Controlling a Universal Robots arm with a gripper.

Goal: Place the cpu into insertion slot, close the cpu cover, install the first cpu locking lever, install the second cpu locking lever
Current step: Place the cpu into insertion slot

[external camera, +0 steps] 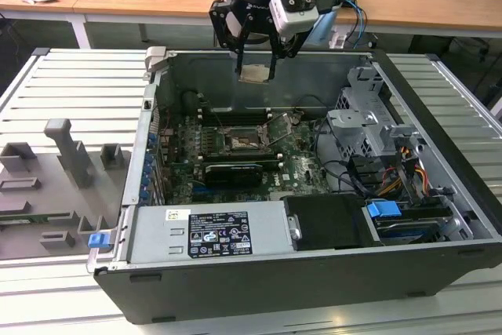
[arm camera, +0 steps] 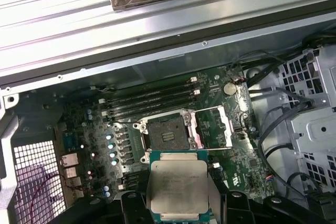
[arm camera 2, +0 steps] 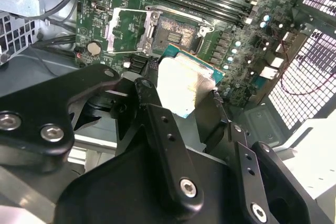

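the gripper (external camera: 256, 74) is clamped on the cpu (arm camera: 177, 184), at twelve o'clock of the empty cpu socket (external camera: 249, 143) in the exterior view. the cpu cover (arm camera: 212, 126) lies open; no step looks finished.

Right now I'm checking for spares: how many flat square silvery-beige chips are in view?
1. The flat square silvery-beige cpu is clamped in the black gripper, above the green motherboard with its empty socket. Others could be hidden inside the case.
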